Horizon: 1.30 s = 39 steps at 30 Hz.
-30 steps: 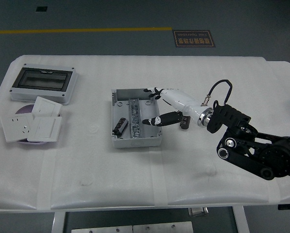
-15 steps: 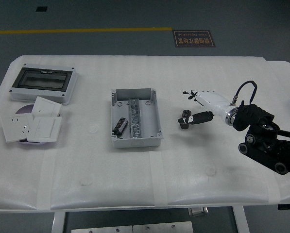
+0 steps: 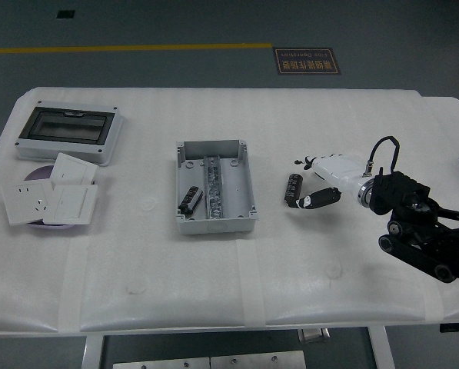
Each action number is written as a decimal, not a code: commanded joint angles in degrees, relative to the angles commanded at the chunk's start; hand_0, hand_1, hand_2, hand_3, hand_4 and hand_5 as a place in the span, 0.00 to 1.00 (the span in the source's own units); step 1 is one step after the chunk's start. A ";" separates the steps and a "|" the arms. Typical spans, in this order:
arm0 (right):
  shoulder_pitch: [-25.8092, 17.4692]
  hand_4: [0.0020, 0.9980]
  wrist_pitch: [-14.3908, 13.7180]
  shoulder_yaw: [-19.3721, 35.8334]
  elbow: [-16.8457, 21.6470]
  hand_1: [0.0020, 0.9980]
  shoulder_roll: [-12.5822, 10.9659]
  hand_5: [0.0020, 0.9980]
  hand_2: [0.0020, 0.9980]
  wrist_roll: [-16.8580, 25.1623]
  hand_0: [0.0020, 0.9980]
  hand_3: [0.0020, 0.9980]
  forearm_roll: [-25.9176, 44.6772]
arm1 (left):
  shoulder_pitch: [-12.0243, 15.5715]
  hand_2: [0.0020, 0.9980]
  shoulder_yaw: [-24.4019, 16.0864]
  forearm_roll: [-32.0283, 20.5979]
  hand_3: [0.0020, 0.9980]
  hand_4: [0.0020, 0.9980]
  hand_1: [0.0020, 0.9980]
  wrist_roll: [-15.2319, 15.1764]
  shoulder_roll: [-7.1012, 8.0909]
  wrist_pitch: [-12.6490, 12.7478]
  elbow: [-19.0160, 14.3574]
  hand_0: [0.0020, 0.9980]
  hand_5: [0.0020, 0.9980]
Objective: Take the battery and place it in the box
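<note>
A black battery [image 3: 293, 189] lies on the white tabletop [image 3: 329, 254], to the right of the open grey box [image 3: 214, 187] and apart from it. Just beside it on the right is the right hand [image 3: 319, 181], white-shelled with dark fingers [image 3: 319, 198] loosely spread and holding nothing; one fingertip reaches close to the battery's lower end, though contact cannot be made out. A second black battery [image 3: 189, 200] lies inside the box, in its left part beside a metal rail [image 3: 214, 187].

At the far left stand a grey enclosure with a dark window [image 3: 68, 132] and a pile of white wall sockets and switch plates [image 3: 51, 198] over a purple disc.

The tabletop is padded white sheeting joined with tape strips. Beyond it is a grey floor with a yellow line [image 3: 128, 48] and a dark floor sign [image 3: 307, 61].
</note>
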 joint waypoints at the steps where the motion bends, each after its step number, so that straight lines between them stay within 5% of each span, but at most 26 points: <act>1: -0.03 1.00 -0.12 -0.22 -0.18 0.78 0.09 0.69 0.80 -0.02 0.88 0.90 0.05 | 0.01 0.47 0.03 -0.14 0.50 0.37 0.68 -0.05 -0.01 0.03 0.00 0.73 0.00; 28: -1.22 1.00 -2.53 -0.65 -1.35 0.75 1.62 0.68 0.75 0.33 0.86 0.83 1.66 | -0.03 0.48 -0.22 -0.17 0.50 0.37 0.68 -0.64 0.04 0.31 0.00 0.73 0.00; 29: -1.32 0.93 -2.61 -0.67 -1.39 0.73 1.67 0.64 0.72 0.37 0.84 0.81 1.68 | -0.04 0.48 -0.17 -0.21 0.50 0.38 0.68 -0.67 0.04 0.32 0.00 0.73 0.00; 39: -1.61 0.92 -3.92 -0.71 -1.48 0.72 1.82 0.63 0.70 0.97 0.82 0.79 1.85 | -0.09 0.48 0.07 -0.18 0.50 0.38 0.68 -0.96 0.07 0.48 0.00 0.73 0.00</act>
